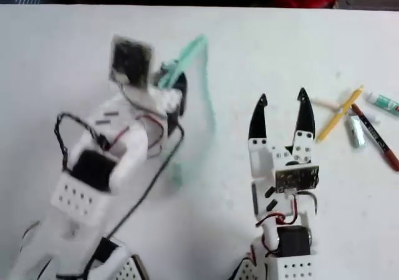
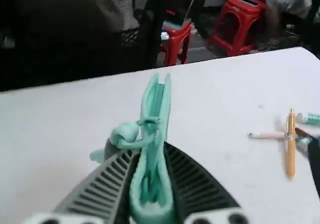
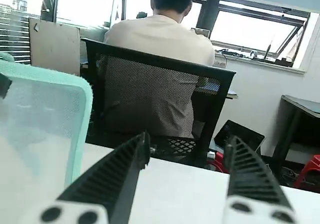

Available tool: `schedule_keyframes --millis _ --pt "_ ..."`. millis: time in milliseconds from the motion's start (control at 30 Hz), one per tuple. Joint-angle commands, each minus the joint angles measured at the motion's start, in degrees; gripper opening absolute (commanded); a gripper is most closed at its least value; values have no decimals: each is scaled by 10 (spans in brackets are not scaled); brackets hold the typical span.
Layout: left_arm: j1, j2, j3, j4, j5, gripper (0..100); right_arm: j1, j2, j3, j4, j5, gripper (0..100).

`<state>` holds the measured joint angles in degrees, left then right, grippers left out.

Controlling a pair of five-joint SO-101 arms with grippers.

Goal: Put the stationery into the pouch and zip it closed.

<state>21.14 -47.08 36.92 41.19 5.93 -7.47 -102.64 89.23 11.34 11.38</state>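
My left gripper [image 1: 171,85] is shut on the rim of the teal mesh pouch [image 1: 189,54] and holds it up off the table at the left of centre. In the left wrist view the pouch's folded rim [image 2: 155,102] stands between the ribbed fingers [image 2: 192,181], with a teal zip pull beside it. My right gripper [image 1: 282,98] rests open on the table to the right of the pouch, holding nothing. Its wrist view has the pouch [image 3: 42,116] close by, beside the open gripper [image 3: 185,156]. The stationery lies at the far right: a yellow pen [image 1: 340,113], a pink pen [image 1: 325,103], a dark red marker [image 1: 374,136].
A white and green tube [image 1: 381,101] and a small silvery piece [image 1: 356,131] lie among the pens. The white table [image 1: 62,43] spreads wide around both arms. Black cables hang off the left arm [image 1: 93,161]. Chairs and red stools stand beyond the far edge.
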Motion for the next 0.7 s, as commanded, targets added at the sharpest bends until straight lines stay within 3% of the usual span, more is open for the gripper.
schedule_keyframes --millis 0,133,233,333,433,667 --pt "80 -146 86 -65 -88 22 7 -5 2 -23 -10 234" --pt "109 -225 171 -73 -102 25 7 -5 -36 22 -13 233" --pt "91 -260 200 -74 -99 94 7 -4 -91 100 -13 233" --pt "79 -284 210 -55 -47 170 -9 0 -172 196 -14 233" --pt "78 -289 213 -33 -32 181 -41 0 -243 283 -11 233" --pt "82 -291 227 -15 -29 184 -94 2 -288 335 20 233"
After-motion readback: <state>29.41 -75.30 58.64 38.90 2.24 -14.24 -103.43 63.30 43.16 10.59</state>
